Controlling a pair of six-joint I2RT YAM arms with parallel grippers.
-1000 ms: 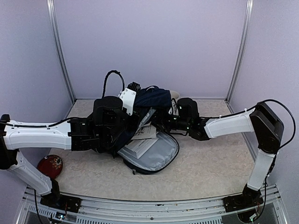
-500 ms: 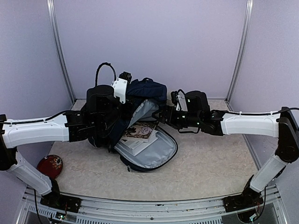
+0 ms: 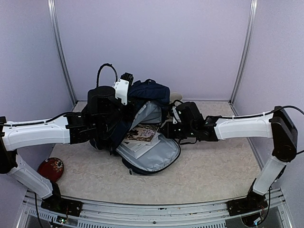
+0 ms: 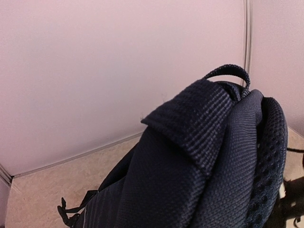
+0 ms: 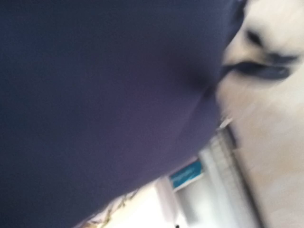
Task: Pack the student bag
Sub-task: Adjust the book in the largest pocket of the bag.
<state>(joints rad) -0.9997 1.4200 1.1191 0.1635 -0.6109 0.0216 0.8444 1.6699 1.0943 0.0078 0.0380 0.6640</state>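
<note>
two books (image 3: 141,135), apparently, lie inside the open student bag (image 3: 159,155).

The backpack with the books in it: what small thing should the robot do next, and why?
Probably the right gripper should nudge the books deeper into the student bag. They lie at its mouth, partly on the open grey-lined flap. The left gripper holds the navy top lifted, so the way in looks open, and the right gripper is right beside them.
</note>
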